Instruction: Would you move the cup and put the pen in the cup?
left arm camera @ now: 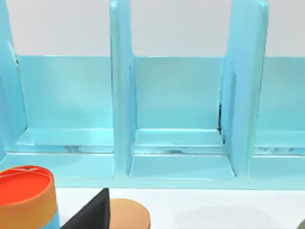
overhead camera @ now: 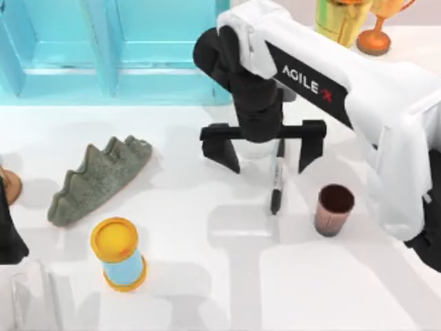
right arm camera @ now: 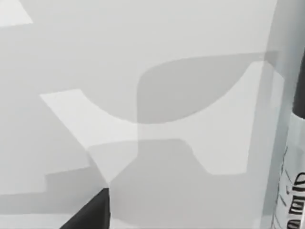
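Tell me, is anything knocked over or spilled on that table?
Nothing is spilled. The pen lies flat beneath the open right gripper, the cup stands upright beside it, and the blue cylinder stands upright too. Nothing looks damaged.

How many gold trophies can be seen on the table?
2, both at the table's far edge, right of the turquoise rack: a wide gold trophy and beside it a slimmer orange-gold trophy. The picture's edge cuts both; the right arm could hide more.

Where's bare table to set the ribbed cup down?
Free: near edge between the blue cylinder with yellow rims and the ribbed pinkish-brown cup. Crowded: around the black marker pen under the open right gripper, and beside the grey-green jagged rock.
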Tool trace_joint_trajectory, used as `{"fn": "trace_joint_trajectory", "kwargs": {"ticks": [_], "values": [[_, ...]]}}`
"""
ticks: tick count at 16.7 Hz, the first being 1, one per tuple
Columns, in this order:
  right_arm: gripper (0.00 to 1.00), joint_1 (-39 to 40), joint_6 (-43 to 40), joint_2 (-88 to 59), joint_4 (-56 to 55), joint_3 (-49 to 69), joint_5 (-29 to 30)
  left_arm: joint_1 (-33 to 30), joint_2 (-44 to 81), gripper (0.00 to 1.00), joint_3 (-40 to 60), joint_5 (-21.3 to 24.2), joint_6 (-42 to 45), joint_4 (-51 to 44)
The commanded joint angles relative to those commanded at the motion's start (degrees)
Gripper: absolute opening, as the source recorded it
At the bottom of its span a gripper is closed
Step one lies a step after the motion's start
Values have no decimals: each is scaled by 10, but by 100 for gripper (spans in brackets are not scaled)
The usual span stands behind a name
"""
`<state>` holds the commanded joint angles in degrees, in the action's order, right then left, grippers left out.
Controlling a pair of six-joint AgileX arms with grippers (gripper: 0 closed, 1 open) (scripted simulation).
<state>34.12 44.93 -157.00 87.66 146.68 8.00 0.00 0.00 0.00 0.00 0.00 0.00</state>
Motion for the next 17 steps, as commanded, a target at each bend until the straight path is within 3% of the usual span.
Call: {"fn": "trace_joint_trajectory", "kwargs": {"ticks": [9,17], "values": [[100,-4,-5,65,-127,-191,0,0,0,100,0,0,0,0],[100,-5,-6,81,-159,-239,0,0,0,100,0,0,0,0]]}}
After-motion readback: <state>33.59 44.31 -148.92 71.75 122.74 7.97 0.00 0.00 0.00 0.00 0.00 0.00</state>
